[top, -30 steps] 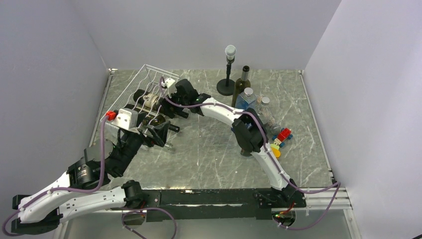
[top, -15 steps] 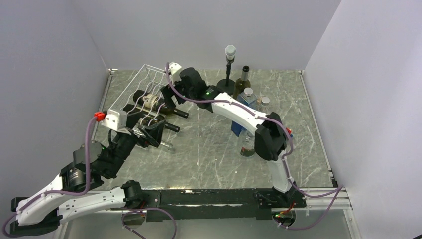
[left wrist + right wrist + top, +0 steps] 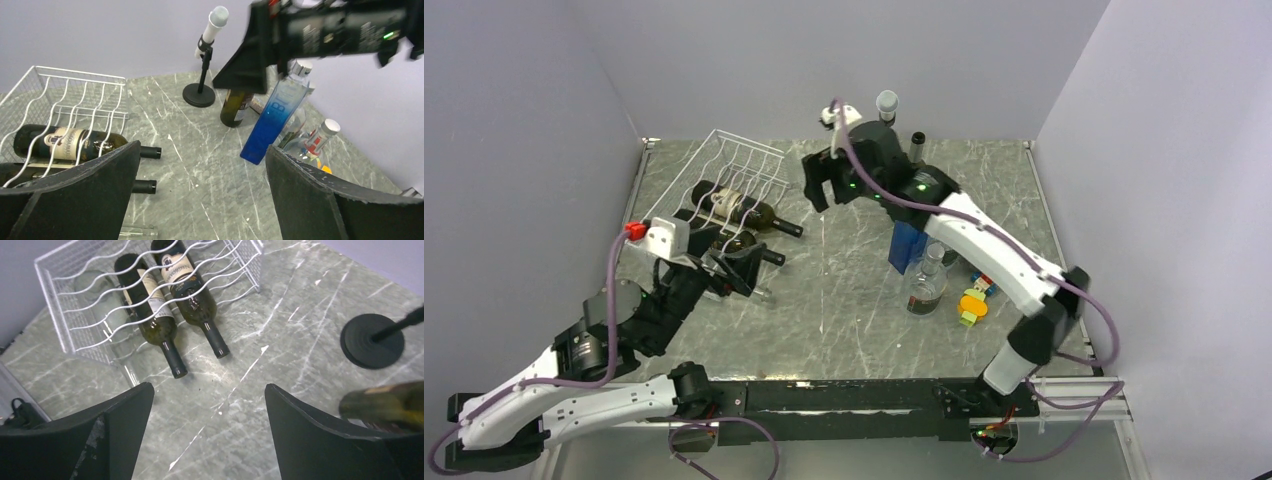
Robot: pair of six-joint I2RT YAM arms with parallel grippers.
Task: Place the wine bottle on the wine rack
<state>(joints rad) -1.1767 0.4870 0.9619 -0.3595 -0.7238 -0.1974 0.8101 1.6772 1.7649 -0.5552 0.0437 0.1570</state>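
The white wire wine rack (image 3: 724, 165) stands tilted at the back left. Two dark wine bottles (image 3: 746, 208) (image 3: 742, 243) lie in it, necks pointing right; the right wrist view shows both (image 3: 189, 287) (image 3: 150, 310) under the rack's wavy wires (image 3: 95, 275). A third olive wine bottle (image 3: 235, 106) stands upright at the back, mostly hidden behind my right arm from above (image 3: 917, 145). My right gripper (image 3: 822, 190) (image 3: 209, 387) hangs open and empty above the table, right of the rack. My left gripper (image 3: 736, 266) (image 3: 203, 150) is open and empty high above the table.
A microphone on a round black stand (image 3: 885, 108) is at the back centre. A tall blue bottle (image 3: 907, 245) and a clear glass bottle (image 3: 924, 285) stand mid-right, with coloured toy blocks (image 3: 974, 300) beside them. A clear glass bottle lies in the rack's near end.
My right gripper has left the farther bottle lying in the rack, then risen and swung right toward the back centre. My left arm has barely moved.
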